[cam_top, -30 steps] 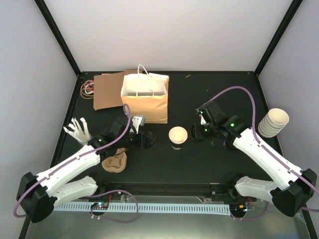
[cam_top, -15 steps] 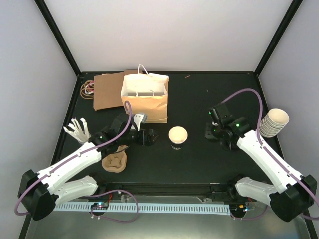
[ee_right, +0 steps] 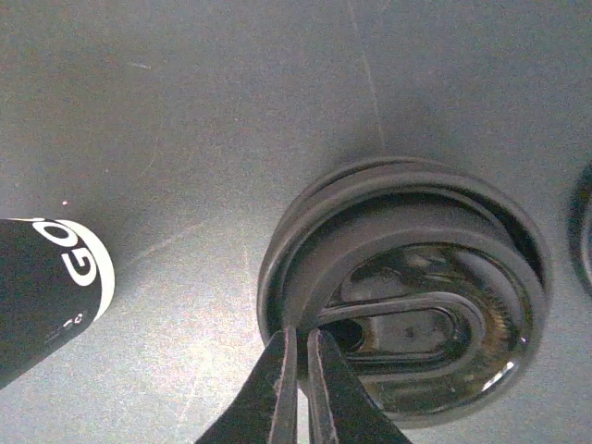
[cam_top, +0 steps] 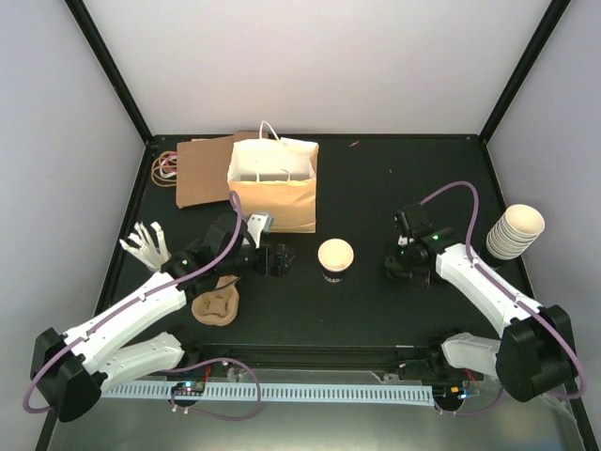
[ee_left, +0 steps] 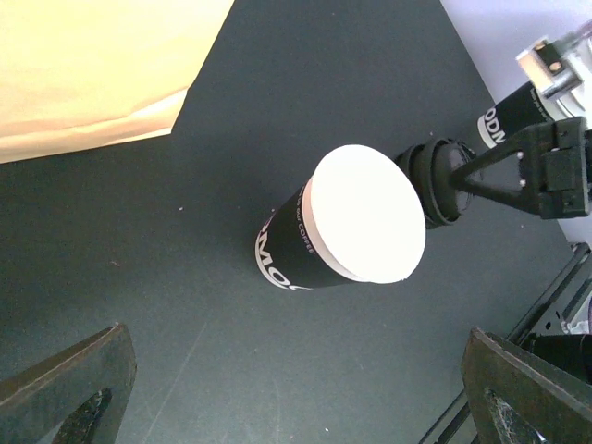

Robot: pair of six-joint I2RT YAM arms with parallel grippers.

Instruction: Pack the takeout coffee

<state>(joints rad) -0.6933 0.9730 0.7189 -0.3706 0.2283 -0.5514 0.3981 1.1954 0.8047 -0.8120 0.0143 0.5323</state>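
So: right gripper (cam_top: 396, 267) has a black lid (ee_left: 421, 180), and the coffee cup (cam_top: 335, 260) is off to its left

From above, the cup stands upright, long axis vertical, between the two grippers and about as near to one as to the other. It sits to the right gripper's left with a strip of bare table (cam_top: 376, 188) between them. The left gripper (cam_top: 280, 263) points at it from the other side, fingers spread wide, holding nothing. My guess is the lid has to travel left and come down flat on the cup's mouth.

Left wrist cam: the cup is dead ahead of the open fingers (ee_left: 69, 388), out beyond their tips. It has a matte black paper wall with white lettering and a round pale top, no black lid on it. The lid lies just past the cup.

Right wrist cam: the fingers (ee_right: 276, 388) are pinched together on the lid's near rim. The lid is glossy moulded plastic, round, with a ridged edge and an oval recess in the middle. It looks like a couple are nested. The cup's wall pokes in at the left edge.
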